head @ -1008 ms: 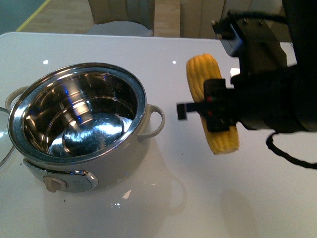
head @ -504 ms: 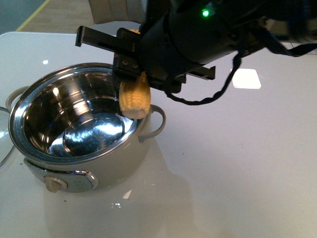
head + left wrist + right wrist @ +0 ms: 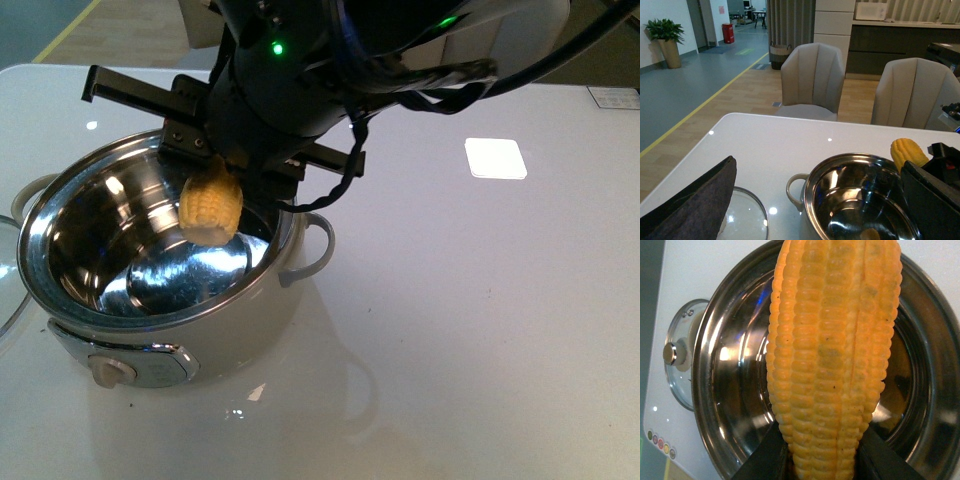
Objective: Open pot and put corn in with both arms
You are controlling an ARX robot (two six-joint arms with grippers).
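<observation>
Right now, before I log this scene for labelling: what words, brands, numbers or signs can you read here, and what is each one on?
No text can be read in any view.
Front panel of the pot: no legible marking.
Row of small coloured dots at the edge of the table: too small to read.
Pale card at the table's far edge: blurred.

You're looking at the pot [image 3: 252, 318] with its lid off: cream body, shiny steel inside, nothing in it, knob panel facing the front camera. Your right gripper [image 3: 216, 172] clamps the corn [image 3: 210, 208], a yellow husked cob hanging nearly upright over the opening, towards the back rim.
</observation>
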